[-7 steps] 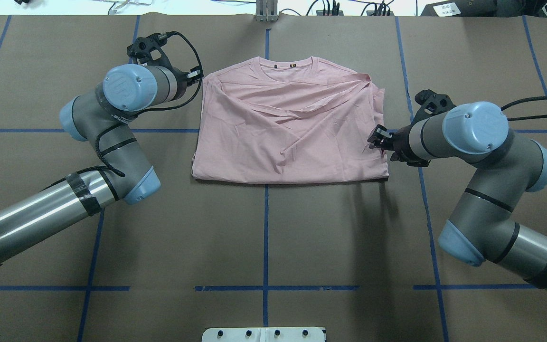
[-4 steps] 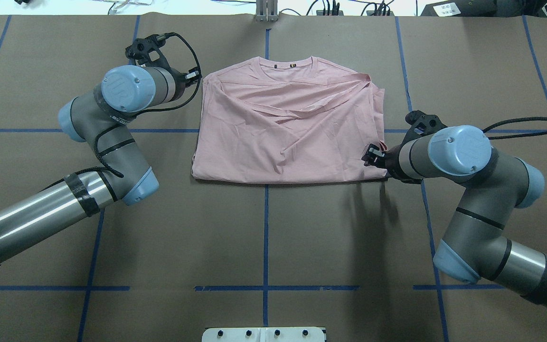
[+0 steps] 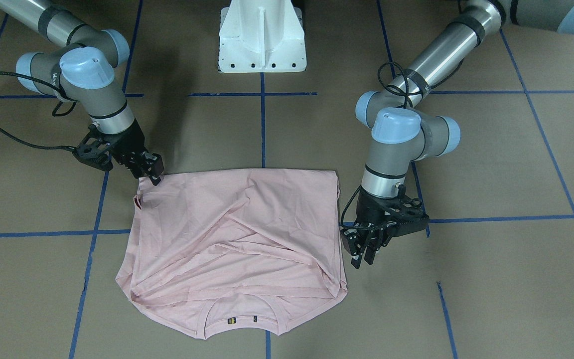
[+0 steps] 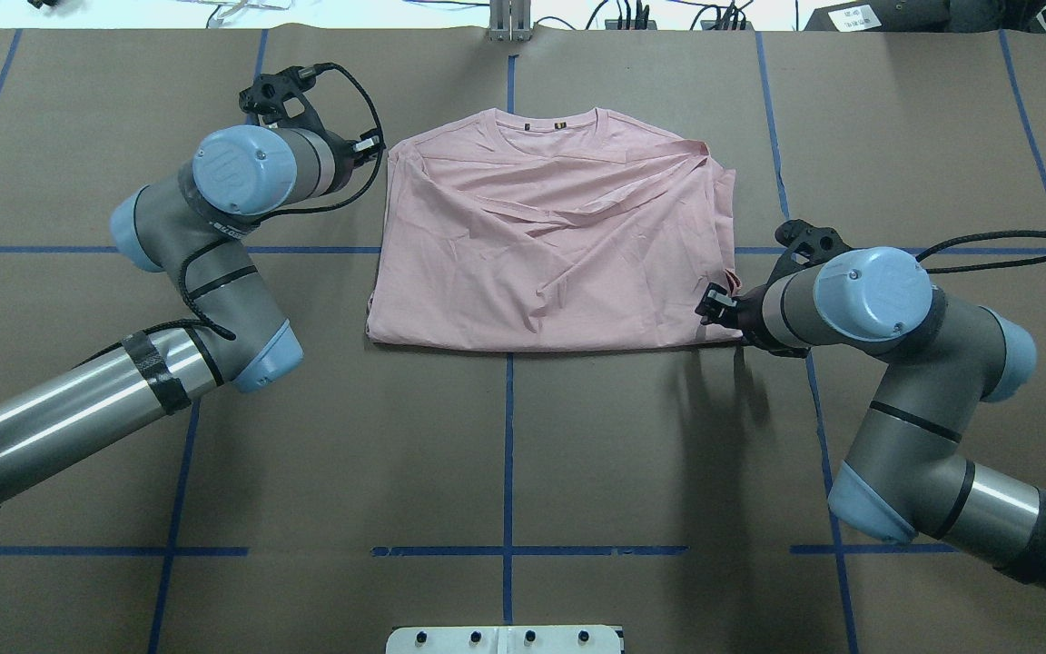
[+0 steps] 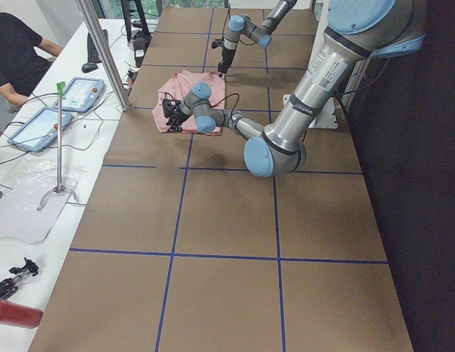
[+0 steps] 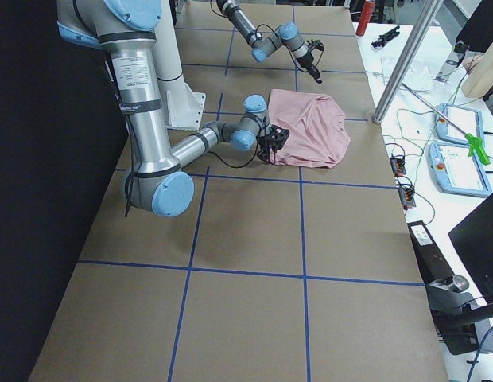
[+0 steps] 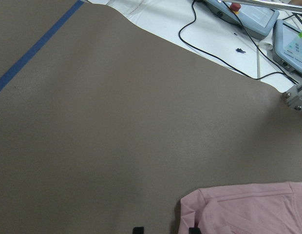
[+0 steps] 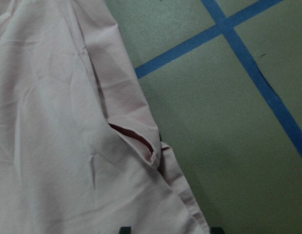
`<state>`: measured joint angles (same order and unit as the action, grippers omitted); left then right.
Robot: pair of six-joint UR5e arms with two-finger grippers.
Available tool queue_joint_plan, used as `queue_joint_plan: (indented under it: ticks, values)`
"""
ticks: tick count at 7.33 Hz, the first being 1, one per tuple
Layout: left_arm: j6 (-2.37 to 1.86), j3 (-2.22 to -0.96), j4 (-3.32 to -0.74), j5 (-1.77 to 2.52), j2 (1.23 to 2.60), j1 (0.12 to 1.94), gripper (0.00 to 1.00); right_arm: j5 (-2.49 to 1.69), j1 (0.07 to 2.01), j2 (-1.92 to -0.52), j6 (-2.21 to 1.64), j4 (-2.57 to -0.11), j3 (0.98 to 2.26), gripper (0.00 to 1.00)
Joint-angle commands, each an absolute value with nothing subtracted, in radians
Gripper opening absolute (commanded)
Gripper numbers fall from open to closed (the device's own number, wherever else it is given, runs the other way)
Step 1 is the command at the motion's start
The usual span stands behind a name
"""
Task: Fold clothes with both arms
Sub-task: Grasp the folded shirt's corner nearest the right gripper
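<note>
**Pale pink short-sleeved T-shirt (image 4: pixel 550 236): corner pinch not yet made**

I have the shirt lying flat, plain side up, in the middle of the brown paper-covered table (image 4: pixel 505 454). Its collar is at 12 o'clock and its hem at 6, and the sides are turned in so it makes a rough, creased rectangle.

My black two-finger right gripper (image 3: pixel 152 169) sits at the shirt's 4 o'clock corner, at the hem end. Its wrist camera shows the two fingertips well apart with the cloth edge running between them, so it is spread wide and has hold of nothing. The black two-finger left gripper (image 3: pixel 366 257) stands at the 10 o'clock corner by the shoulder, just beside the edge. Its fingertips are also apart and empty, with only the tip of the corner near one of them.

I judge the step in hand to be taking both corners for the next fold. On the right I want every layer. The edge there is stacked, with a darker slit where one layer gapes, and a shallow bite would lift the top sheet only. I cannot tell from these views whether a finger is under the cloth or merely on it, so I would go down to the paper, slide in toward 9 o'clock, then close. The left needs to move toward 3 o'clock, over the cloth, before closing. After that I would lift both together and keep them low.
</note>
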<state>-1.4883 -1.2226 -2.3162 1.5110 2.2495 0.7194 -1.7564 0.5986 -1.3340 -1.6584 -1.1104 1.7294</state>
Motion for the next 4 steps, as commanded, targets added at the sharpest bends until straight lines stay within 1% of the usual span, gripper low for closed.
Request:
queue_joint_plan:
  ticks: [1, 2, 3, 4]
  values:
    - [-1.488, -1.223, -2.316, 1.511, 2.249, 0.719, 0.42, -1.756, 0.598, -1.35, -1.657, -1.111, 1.73, 0.61]
    - [-1.488, -1.223, -2.316, 1.511, 2.249, 0.719, 0.42, -1.756, 0.597, -1.35, -1.658, -1.111, 1.729, 0.5]
    - [-1.488, -1.223, -2.316, 1.511, 2.249, 0.719, 0.42, -1.759, 0.598, -1.35, -1.66, -1.111, 1.73, 0.09]
    - [-1.488, -1.223, -2.315, 1.511, 2.249, 0.719, 0.42, -1.761, 0.598, -1.35, -1.66, -1.109, 1.73, 0.0]
